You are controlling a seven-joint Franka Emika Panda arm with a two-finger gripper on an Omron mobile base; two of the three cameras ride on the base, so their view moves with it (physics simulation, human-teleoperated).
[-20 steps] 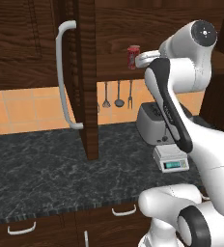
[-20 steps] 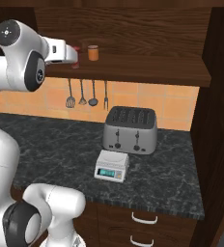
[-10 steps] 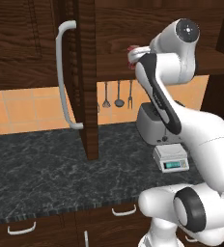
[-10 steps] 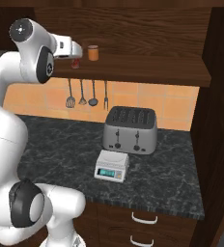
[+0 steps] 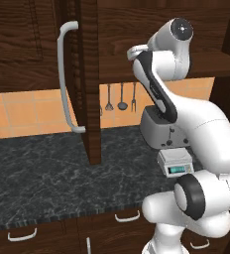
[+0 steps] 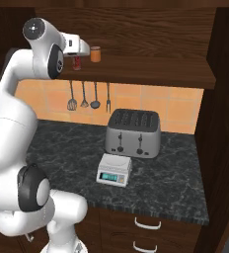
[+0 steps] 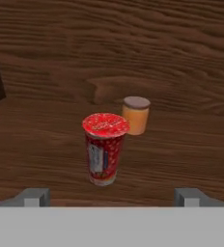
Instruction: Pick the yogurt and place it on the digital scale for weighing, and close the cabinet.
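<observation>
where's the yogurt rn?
The yogurt stands upright on the cabinet shelf, centred in the hand view ahead of the open gripper, with the small orange cylinder just behind it.

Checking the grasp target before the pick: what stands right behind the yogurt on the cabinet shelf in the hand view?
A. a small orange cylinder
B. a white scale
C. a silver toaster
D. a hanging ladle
A: a small orange cylinder stands just behind the yogurt on the wooden shelf.
</observation>
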